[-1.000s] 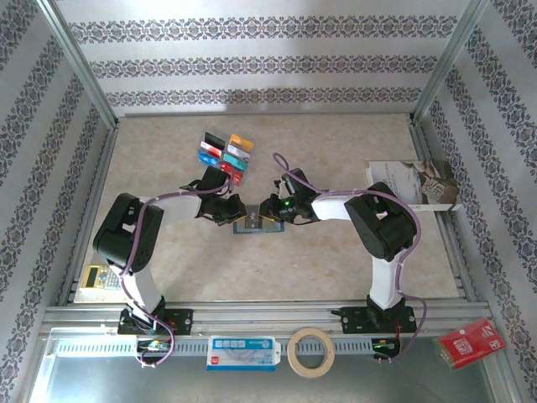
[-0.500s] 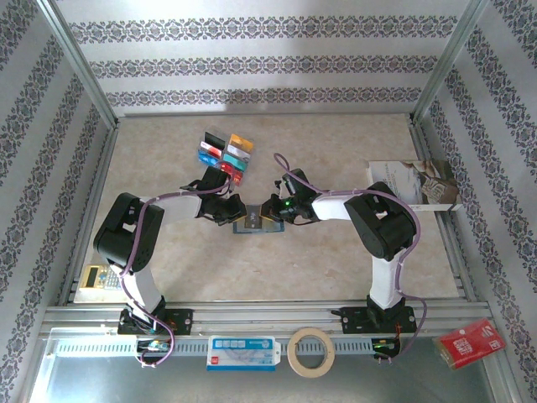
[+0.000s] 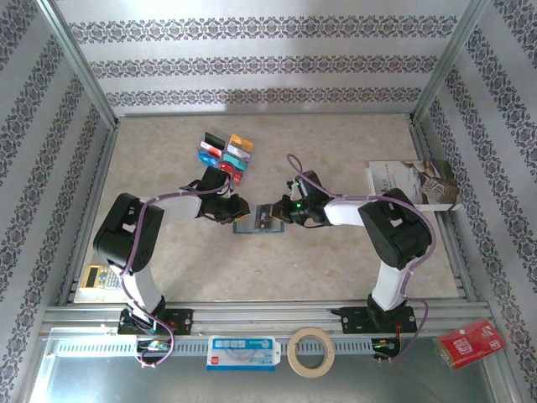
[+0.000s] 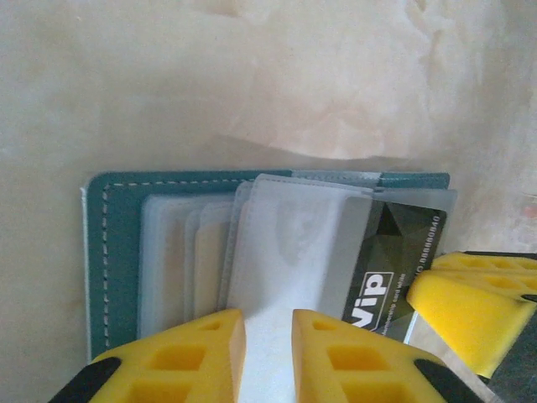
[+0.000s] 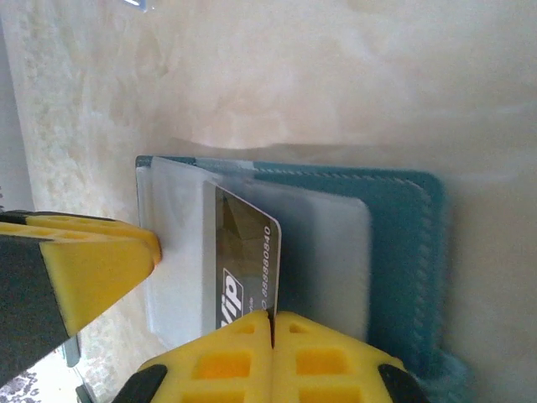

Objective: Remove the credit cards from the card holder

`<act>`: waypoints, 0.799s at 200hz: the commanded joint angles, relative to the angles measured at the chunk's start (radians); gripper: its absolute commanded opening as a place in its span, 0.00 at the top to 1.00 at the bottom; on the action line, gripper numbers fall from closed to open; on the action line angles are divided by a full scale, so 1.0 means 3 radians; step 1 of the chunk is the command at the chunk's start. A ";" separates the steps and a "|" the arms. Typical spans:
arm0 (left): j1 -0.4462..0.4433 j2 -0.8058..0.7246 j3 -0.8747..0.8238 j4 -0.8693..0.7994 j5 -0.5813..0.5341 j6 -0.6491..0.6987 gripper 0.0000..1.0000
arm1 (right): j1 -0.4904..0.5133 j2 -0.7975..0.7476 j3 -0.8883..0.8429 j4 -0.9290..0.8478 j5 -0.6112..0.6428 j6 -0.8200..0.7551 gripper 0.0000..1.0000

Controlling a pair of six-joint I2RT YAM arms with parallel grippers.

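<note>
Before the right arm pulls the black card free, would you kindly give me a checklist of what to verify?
1. Right gripper shut on the black plastic VIP card: ok.
2. Card partly out of its clear plastic sleeve: ok.
3. Left gripper pinning the sleeve: cannot tell; its jaws stand slightly apart over it.
4. Slate-blue bifold card holder lying open on the beige table: ok.
5. Pile of coloured cards apart from the card holder: ok.
</note>
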 commanded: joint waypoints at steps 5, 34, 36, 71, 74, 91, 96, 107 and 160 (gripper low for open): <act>0.0053 -0.0178 0.0030 -0.0182 -0.0083 0.0043 0.68 | -0.0031 -0.0344 -0.0116 0.0170 0.0116 0.0035 1.00; 0.0057 -0.0420 0.0077 -0.0020 0.0017 -0.0069 0.55 | -0.0065 -0.0624 -0.0195 0.0204 0.0033 -0.0012 1.00; 0.0058 -0.0435 0.0070 0.0004 0.0026 -0.0079 0.54 | -0.0067 -0.0641 -0.0202 0.0210 0.0021 -0.0012 1.00; 0.0064 -0.0804 0.0027 0.0195 0.0213 -0.0074 0.26 | -0.0092 -0.0854 -0.0321 0.0524 -0.0229 0.0159 1.00; 0.0067 -0.0840 0.0021 0.0208 0.0205 -0.0074 0.23 | -0.0090 -0.0864 -0.0321 0.0551 -0.0258 0.0172 1.00; 0.0063 -0.1003 -0.0088 0.0352 0.0223 -0.0103 0.13 | -0.0108 -0.0900 -0.0294 0.0694 -0.0414 0.0228 1.00; 0.0065 -0.1032 -0.0137 0.0412 0.0222 -0.0126 0.11 | -0.0117 -0.0909 -0.0283 0.0735 -0.0459 0.0234 1.00; 0.0066 -0.1077 -0.0239 0.0611 0.0271 -0.0231 0.09 | -0.0144 -0.0910 -0.0270 0.0873 -0.0551 0.0293 1.00; 0.0068 -0.1075 -0.0486 0.1604 0.0692 -0.0849 0.16 | -0.0269 -0.0814 -0.0212 0.1680 -0.0842 0.0868 1.00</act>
